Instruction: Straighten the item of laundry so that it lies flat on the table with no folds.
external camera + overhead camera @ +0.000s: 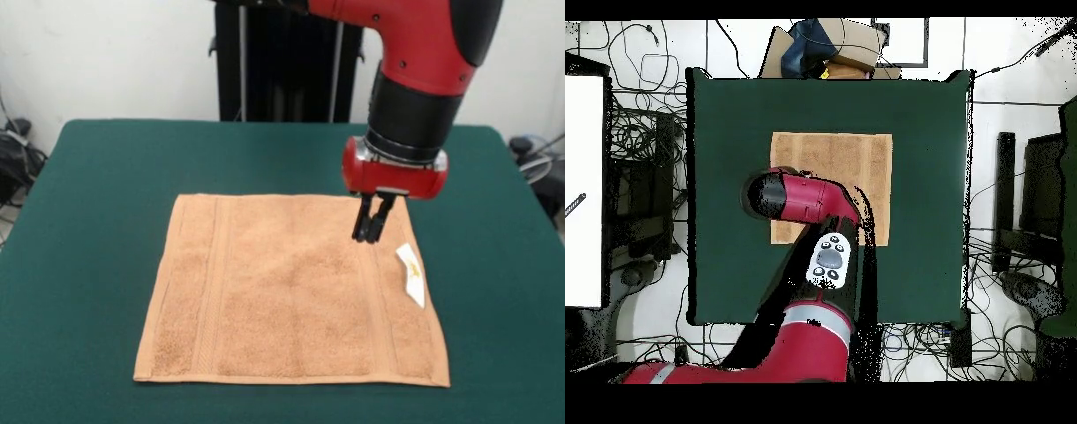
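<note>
The light orange-brown towel (291, 291) lies spread out flat on the green table (97, 230), roughly square, with stripe bands near its left and right edges. Its white tag (411, 274) lies on top near the right edge. My gripper (372, 231) hangs over the towel's far right part with its fingers pressed together, tips well above the cloth and holding nothing. In the overhead view the towel (840, 165) sits mid-table (725, 120), and the red arm (800, 200) covers its lower left part and hides the gripper.
The black pedestal (282, 62) stands behind the table's far edge. Cables and equipment (640, 170) lie on the floor around the table. A cardboard box (830, 45) sits beyond the table's top edge in the overhead view.
</note>
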